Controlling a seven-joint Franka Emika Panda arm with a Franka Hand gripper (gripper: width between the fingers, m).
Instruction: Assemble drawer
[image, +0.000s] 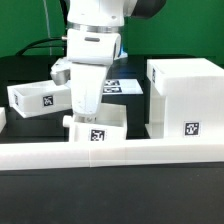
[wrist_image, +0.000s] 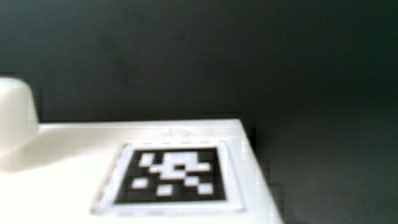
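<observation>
Tool (image: 88, 110) is down at the near small tray (image: 108, 124); whether its jaws are spread cannot be told. Smooth white boxy plastic, black-and-white square tag (image: 97, 135).

A plain green backdrop wall (image: 20, 20) stood behind the matte black tabletop (image: 110, 198). A long low white plastic wall (image: 150, 152) crossed the tabletop's near side under even light.

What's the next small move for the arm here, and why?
Probably move the gripper right, taking the middle tray toward the housing. It is already down at the wall of that tray, whose tag shows close in the wrist view, and the tray sits outside the housing.
</observation>
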